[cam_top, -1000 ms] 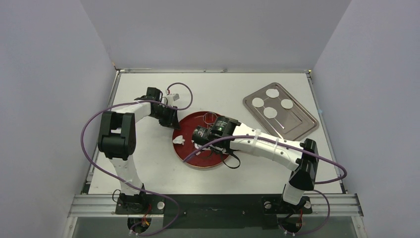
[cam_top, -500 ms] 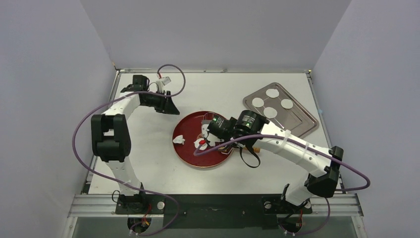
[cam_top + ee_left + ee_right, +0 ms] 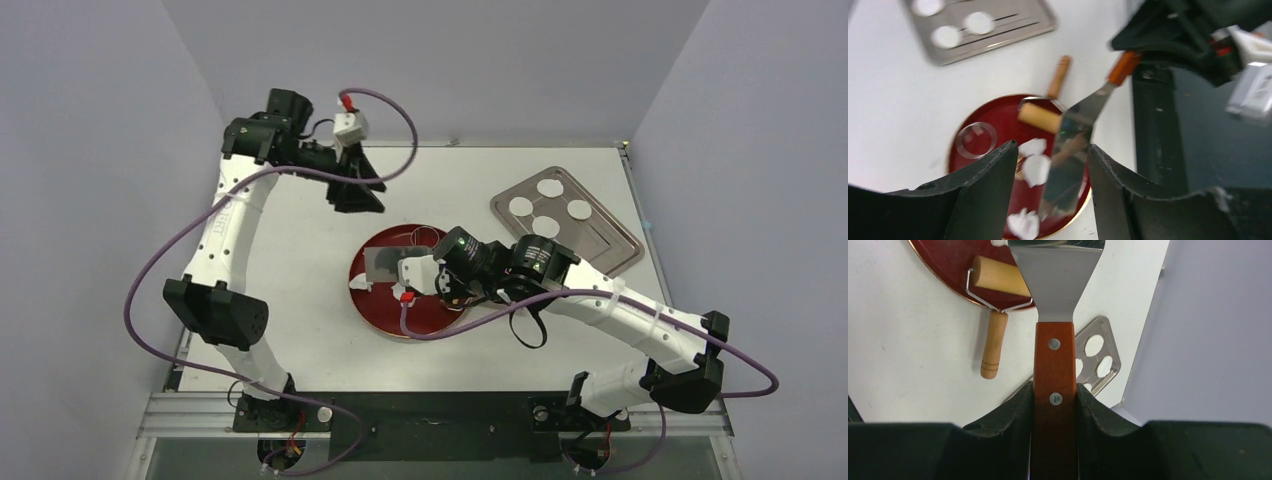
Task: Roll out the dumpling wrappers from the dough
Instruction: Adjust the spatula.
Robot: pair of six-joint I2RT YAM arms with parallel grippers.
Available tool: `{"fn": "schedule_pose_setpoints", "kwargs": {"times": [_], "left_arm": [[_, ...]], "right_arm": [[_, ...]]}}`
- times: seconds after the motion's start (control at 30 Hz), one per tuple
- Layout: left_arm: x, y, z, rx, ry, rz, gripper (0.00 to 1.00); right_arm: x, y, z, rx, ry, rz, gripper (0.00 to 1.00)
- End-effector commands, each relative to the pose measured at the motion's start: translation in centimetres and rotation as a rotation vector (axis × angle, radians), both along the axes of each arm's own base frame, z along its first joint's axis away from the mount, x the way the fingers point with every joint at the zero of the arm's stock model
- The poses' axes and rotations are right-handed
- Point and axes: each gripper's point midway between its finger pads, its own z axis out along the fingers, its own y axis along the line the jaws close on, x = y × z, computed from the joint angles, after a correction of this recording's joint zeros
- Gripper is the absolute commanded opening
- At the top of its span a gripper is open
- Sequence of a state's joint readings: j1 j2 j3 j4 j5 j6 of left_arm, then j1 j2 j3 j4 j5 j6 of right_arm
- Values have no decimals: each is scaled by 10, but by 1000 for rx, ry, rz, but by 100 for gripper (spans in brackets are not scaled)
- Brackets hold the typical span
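Note:
My right gripper [image 3: 1054, 388] is shut on the orange handle of a metal spatula [image 3: 1054, 365]. Its blade [image 3: 384, 266] hangs over the left part of the red plate [image 3: 385, 318]. White dough pieces [image 3: 1036, 169] lie on the plate beside the blade, one ragged scrap [image 3: 1024, 224] near the rim. Several round wrappers [image 3: 545, 227] lie on the metal tray [image 3: 600, 250]. My left gripper [image 3: 357, 194] is open and empty, raised high behind the plate; in its wrist view [image 3: 1053, 147] the plate shows between the fingers.
A wooden roller [image 3: 1040, 116] rests on the plate's edge, its handle [image 3: 993, 345] on the table. A clear ring cutter [image 3: 976, 140] lies on the plate. Grey walls close in the table on three sides.
My left arm has lifted up and back, away from the plate. My right arm has swung out and carried the spatula over the plate's left side.

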State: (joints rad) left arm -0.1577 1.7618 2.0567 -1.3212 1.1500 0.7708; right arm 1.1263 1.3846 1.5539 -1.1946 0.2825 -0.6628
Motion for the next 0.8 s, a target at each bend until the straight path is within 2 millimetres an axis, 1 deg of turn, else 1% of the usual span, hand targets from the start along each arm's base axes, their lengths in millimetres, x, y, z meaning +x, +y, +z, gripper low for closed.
{"fn": "schedule_pose_setpoints", "kwargs": {"times": [0.0,0.07,0.1,0.13,0.17,0.2,0.23,0.3,0.4,0.43,0.5,0.6,0.67,0.77], "left_arm": [[-92,-38,4,-37,122,-253,52],[-111,-45,8,-46,143,-289,52],[-116,-54,9,-43,139,-307,52],[-122,-56,5,-14,211,-271,52],[-119,-67,7,-29,167,-278,52],[-128,-68,2,-30,235,-255,52],[-122,-74,7,-67,177,-261,53],[-128,-76,7,-99,190,-260,53],[-134,-83,2,-82,213,-268,53],[-140,-87,4,-77,205,-288,53],[-146,-91,1,-56,209,-299,54],[-152,-95,2,-73,248,-314,54],[-156,-95,-3,-61,261,-319,54],[-158,-95,-16,-39,284,-314,54]], "right_arm": [[-11,31,38,185,-53,131,0],[-19,38,44,202,-59,185,0],[-21,41,46,208,-66,206,0],[-25,44,48,218,-70,225,0],[-26,48,52,234,-74,237,0],[-27,49,54,243,-78,246,0],[-27,51,56,256,-85,252,0],[-26,52,58,263,-101,261,0],[-24,55,59,258,-114,283,0],[-23,57,58,252,-116,286,0],[-21,59,60,247,-125,295,0],[-20,60,62,240,-138,306,0],[-19,60,62,237,-141,308,0],[-19,61,66,246,-148,314,0]]}}
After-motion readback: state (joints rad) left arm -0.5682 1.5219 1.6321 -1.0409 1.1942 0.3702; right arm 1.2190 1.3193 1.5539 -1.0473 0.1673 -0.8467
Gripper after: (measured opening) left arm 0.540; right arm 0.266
